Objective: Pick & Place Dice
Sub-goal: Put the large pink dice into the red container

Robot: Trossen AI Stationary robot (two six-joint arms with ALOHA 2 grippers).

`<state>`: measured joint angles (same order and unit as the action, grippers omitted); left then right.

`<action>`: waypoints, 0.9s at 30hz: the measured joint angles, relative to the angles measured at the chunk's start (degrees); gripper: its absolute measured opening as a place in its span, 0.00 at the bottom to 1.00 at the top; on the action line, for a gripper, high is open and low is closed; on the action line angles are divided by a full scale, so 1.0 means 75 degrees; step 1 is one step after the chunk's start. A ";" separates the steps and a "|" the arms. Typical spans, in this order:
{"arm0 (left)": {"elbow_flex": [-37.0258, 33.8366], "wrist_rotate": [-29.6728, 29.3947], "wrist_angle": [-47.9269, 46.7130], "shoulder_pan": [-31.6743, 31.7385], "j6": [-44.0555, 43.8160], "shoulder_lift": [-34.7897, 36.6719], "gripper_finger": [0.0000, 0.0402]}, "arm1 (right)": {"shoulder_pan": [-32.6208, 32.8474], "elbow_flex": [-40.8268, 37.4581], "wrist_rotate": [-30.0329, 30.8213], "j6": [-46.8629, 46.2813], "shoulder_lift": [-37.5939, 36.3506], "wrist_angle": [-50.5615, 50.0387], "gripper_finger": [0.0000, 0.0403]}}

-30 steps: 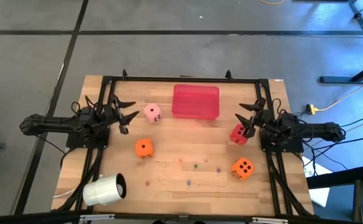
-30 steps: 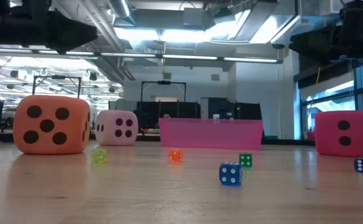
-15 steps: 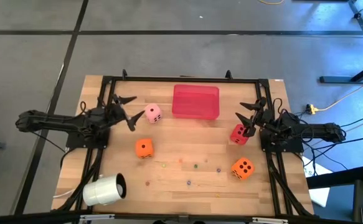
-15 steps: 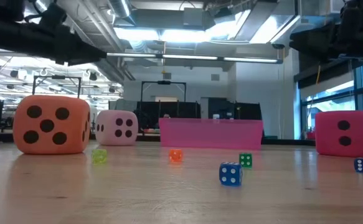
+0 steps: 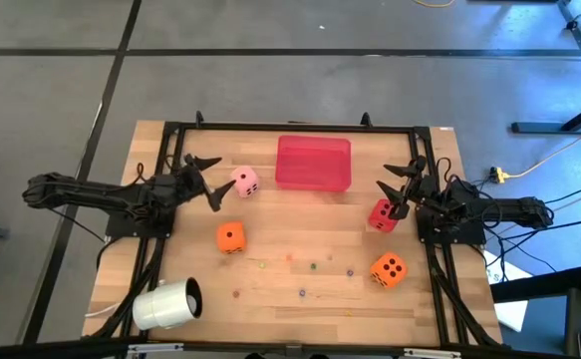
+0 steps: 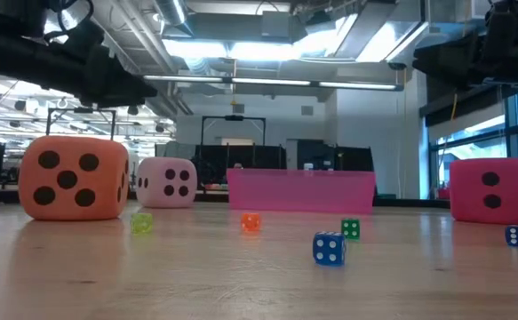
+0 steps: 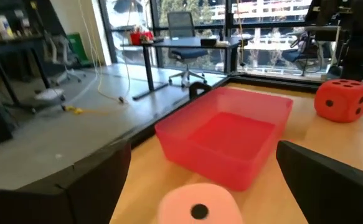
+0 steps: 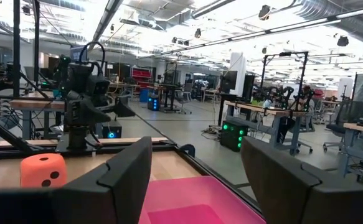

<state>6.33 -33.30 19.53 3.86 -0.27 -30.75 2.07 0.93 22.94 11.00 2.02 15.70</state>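
Wooden tabletop fills the middle of the high view, with the red tray (image 5: pixel 313 163) at upper centre. Left gripper (image 5: pixel 206 180), jaws spread wide and holding nothing, sits just left of the pink die (image 5: pixel 244 181), apparently lined up to take it. Right gripper (image 5: pixel 398 189) waits partly open and empty beside the red die (image 5: pixel 382 214). Orange dice (image 5: pixel 230 237) (image 5: pixel 388 269) lie lower down. Both the high and low views show tiny coloured dice (image 6: pixel 329 249) scattered up front.

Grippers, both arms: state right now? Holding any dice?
Left gripper: open, empty, fingers spread just short of the pale pink die.
Right gripper: open, empty, above the red die.
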 joint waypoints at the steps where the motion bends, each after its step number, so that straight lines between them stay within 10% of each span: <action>1: 0.0000 0.0000 0.0000 0.0000 -0.0148 -0.0102 1.00 | 0.0000 0.0000 0.0000 0.0001 -0.0002 0.0000 0.61; 27: 0.0015 0.1147 0.1671 0.1399 -0.0968 -0.3220 1.00 | 0.0000 0.0000 0.0006 0.0006 -0.0002 0.0000 0.61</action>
<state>6.44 -24.70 32.06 14.35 -7.53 -54.90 2.07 0.93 22.98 11.05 2.00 15.70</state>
